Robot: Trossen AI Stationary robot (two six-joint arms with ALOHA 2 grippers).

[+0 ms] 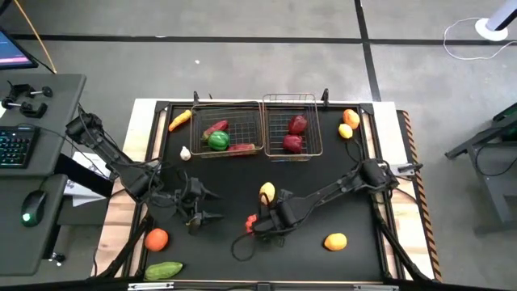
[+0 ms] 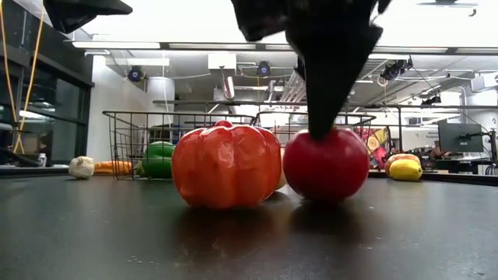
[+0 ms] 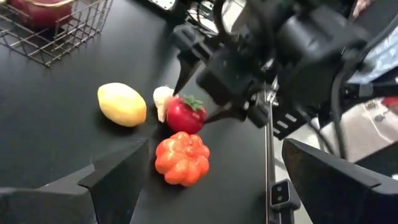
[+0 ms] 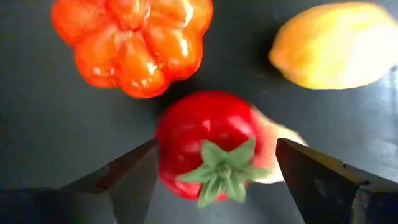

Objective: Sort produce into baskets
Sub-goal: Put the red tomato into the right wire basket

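The right gripper (image 4: 214, 171) hangs open over the tomato (image 4: 211, 143); it should drop straight, clear of the orange pepper (image 4: 134, 40).

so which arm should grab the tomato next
Right. The right gripper hangs directly over the tomato, fingers open either side of it. The left gripper sits open farther off, with the orange pepper between it and the tomato.

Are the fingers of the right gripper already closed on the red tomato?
No: in the right wrist view the right gripper is open, with gaps between its fingers and the red tomato.
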